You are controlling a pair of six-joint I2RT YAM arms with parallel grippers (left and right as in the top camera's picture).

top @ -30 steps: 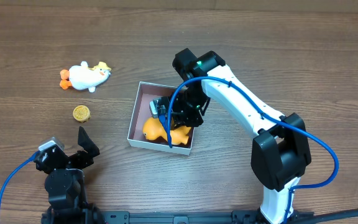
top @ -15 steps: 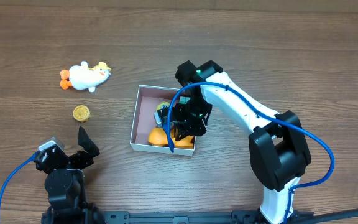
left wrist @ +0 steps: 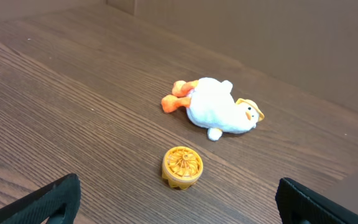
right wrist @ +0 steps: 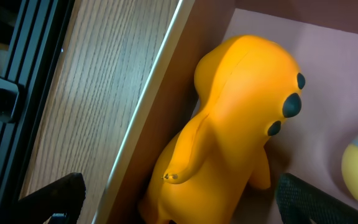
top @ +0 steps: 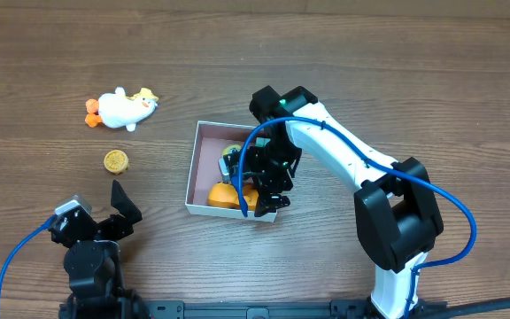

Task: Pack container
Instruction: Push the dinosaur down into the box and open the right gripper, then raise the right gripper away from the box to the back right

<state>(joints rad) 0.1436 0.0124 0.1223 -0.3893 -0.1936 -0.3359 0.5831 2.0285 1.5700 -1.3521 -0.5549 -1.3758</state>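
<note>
Jaws wide and empty on your left gripper [left wrist: 178, 198]. Straight ahead of them sits the orange disc [left wrist: 182, 167], and beyond it, a little to their right, the white duck [left wrist: 219, 112] lies on its side. Both are outside the container [top: 192, 168], which is well off to the right of those jaws. Your right gripper [right wrist: 179, 193] is low over its near corner with the jaws spread wide. The orange toy [right wrist: 241, 124] lies loose between them, pressed against the thin white wall. I judge this to be the release, so lift straight up. The wall shows between the toy and one finger, and a sideways pull could drag the box.
</note>
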